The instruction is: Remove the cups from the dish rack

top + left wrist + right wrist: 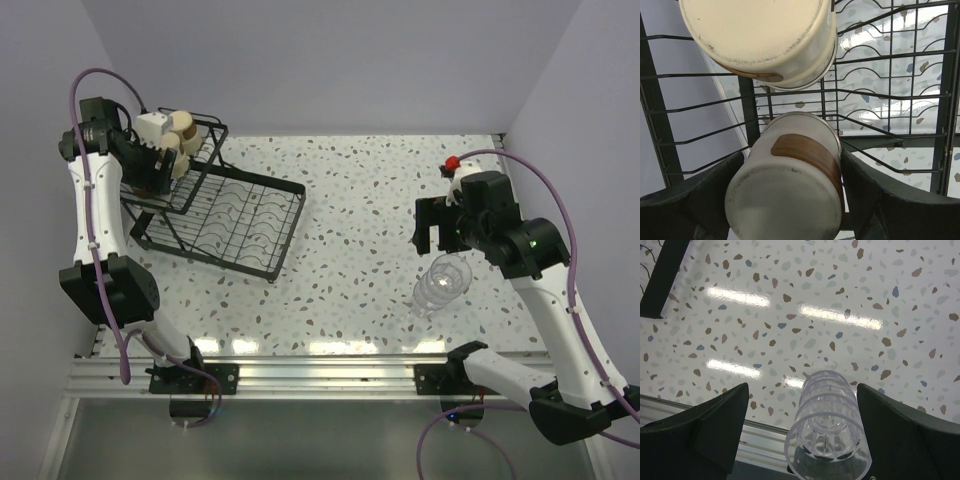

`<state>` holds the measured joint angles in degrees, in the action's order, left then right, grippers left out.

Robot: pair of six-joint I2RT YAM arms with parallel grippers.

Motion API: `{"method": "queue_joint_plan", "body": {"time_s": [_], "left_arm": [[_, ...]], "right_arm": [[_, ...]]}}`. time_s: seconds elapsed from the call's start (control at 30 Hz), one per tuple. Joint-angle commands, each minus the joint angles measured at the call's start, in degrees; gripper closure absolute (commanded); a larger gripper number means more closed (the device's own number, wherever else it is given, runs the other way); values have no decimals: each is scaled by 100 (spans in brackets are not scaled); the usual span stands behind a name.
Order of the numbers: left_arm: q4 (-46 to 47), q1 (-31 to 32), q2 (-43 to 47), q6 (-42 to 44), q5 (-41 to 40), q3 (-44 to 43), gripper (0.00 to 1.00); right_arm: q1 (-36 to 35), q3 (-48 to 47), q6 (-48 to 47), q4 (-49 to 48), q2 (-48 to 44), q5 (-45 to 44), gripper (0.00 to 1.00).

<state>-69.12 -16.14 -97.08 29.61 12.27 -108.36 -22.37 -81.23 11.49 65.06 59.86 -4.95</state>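
The black wire dish rack stands at the far left, its raised basket tier on its left side. My left gripper reaches into that tier. In the left wrist view its fingers press both sides of a cream cup with a brown band. A second cream cup lies just beyond it in the basket; cream cups also show in the top view. My right gripper is open. A clear ribbed tumbler stands on the table just below it, between the spread fingers with a gap only on the left in the right wrist view.
The rack's flat gridded tray shows no cups on the part in view. A corner of the rack shows at the far left of the right wrist view. Speckled tabletop lies between rack and tumbler. A metal rail runs along the near edge.
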Motion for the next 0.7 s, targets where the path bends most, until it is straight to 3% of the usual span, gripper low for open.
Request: {"method": "queue_joint_plan", "body": {"time_s": [0.0,0.27,0.43,0.67], "left_arm": [[92,-64,93,45,126,183,24],[127,-65,198,36,240,-27,64],[-162,-65,259,80,214,-509,99],[-620,-64,251,46,328,-1547,100]], "right_arm": [[31,-7,-164,-142,-53,-15,8],[31,2,-173,-116,-88,-59,8],[22,-33,-164,-116,-88,-32,8],[31,-68,-155,-142,-88,134,8]]}}
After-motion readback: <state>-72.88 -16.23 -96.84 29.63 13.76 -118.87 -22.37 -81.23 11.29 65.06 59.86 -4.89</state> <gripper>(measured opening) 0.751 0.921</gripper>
